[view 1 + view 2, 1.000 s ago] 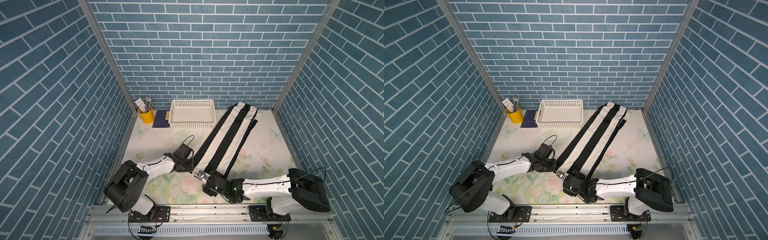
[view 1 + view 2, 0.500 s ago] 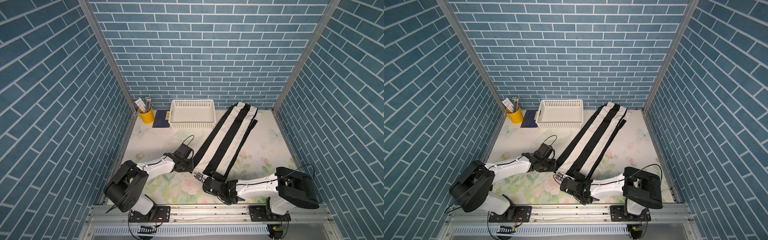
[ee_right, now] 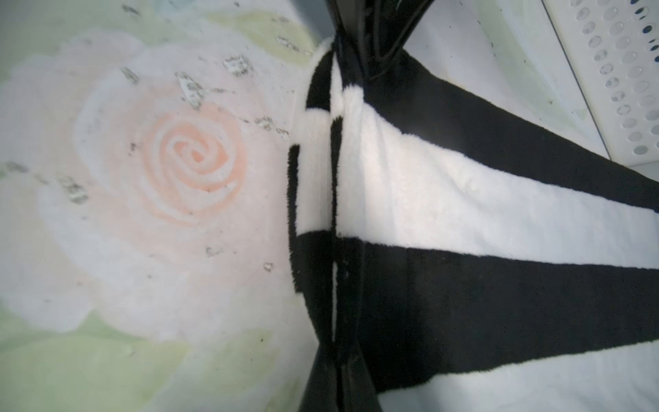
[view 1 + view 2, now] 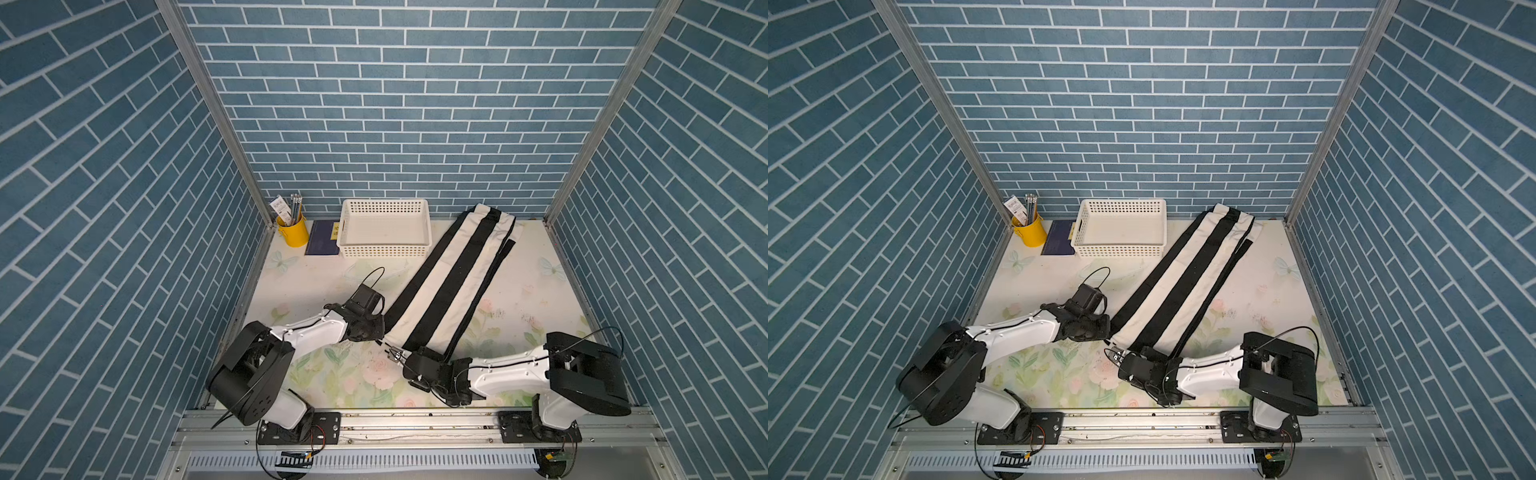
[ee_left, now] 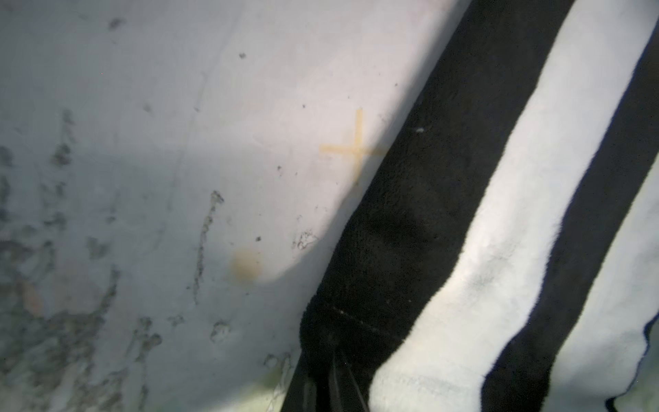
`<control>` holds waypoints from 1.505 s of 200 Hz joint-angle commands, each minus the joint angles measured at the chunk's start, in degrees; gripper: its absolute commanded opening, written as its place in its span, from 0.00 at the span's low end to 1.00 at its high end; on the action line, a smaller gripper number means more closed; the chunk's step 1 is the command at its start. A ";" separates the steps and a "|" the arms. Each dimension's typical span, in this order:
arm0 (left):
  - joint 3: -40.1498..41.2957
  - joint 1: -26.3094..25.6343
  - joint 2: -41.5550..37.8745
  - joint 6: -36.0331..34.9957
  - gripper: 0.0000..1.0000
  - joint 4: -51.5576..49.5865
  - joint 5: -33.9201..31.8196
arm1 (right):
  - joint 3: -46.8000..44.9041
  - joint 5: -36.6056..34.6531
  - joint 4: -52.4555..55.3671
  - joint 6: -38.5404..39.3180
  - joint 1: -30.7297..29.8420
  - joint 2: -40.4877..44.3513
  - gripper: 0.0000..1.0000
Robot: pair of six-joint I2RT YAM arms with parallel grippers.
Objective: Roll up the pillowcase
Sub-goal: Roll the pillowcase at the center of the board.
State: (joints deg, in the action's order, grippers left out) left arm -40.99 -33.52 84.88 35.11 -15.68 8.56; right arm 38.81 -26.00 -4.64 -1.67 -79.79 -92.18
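The pillowcase (image 4: 455,282) (image 4: 1187,278), with broad black and cream stripes, lies flat in a long diagonal band from the back right towards the front middle. My left gripper (image 4: 379,341) (image 4: 1106,340) is shut on its near left corner, on the black stripe (image 5: 410,221); in the left wrist view the jaws (image 5: 330,374) pinch that corner. My right gripper (image 4: 394,355) (image 4: 1115,355) is shut on the near hem, which stands bunched in a narrow fold (image 3: 317,171). The right wrist view shows my right gripper (image 3: 337,378) closed on black cloth.
A white plastic basket (image 4: 384,250) (image 4: 1119,250) stands at the back, left of the cloth. A yellow cup (image 4: 293,236) of pens and a dark blue booklet (image 4: 322,243) sit at the back left. Brick-pattern walls enclose the floral mat (image 4: 357,374) on three sides.
My right gripper has closed on the pillowcase's near hem, and the right arm's base link has swung. The left gripper has tightened slightly on its corner and stayed in place.
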 commanded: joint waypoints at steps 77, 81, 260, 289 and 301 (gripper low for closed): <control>-7.26 1.87 -12.24 -0.50 0.73 -7.53 -7.33 | 0.13 18.32 -1.06 -7.12 11.69 9.06 0.00; -6.86 1.78 -13.08 -0.56 0.71 -7.37 -7.12 | -0.16 19.12 -1.35 -7.47 12.41 9.39 0.00; 1.04 -8.95 -9.61 0.83 0.35 2.96 -0.71 | -4.66 29.95 -6.07 -16.17 26.79 7.76 0.00; -2.46 -9.02 -5.55 0.75 0.34 4.78 -3.78 | -4.52 29.95 -5.86 -16.15 27.07 7.63 0.00; -4.45 -9.03 -3.54 0.74 0.34 4.95 -4.31 | -4.53 29.95 -5.80 -16.17 27.13 7.55 0.00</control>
State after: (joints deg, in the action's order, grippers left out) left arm -41.45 -42.22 78.89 36.62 -13.67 6.66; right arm 34.48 3.92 -9.91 -16.34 -53.12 -84.01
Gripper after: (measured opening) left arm 0.340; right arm 0.061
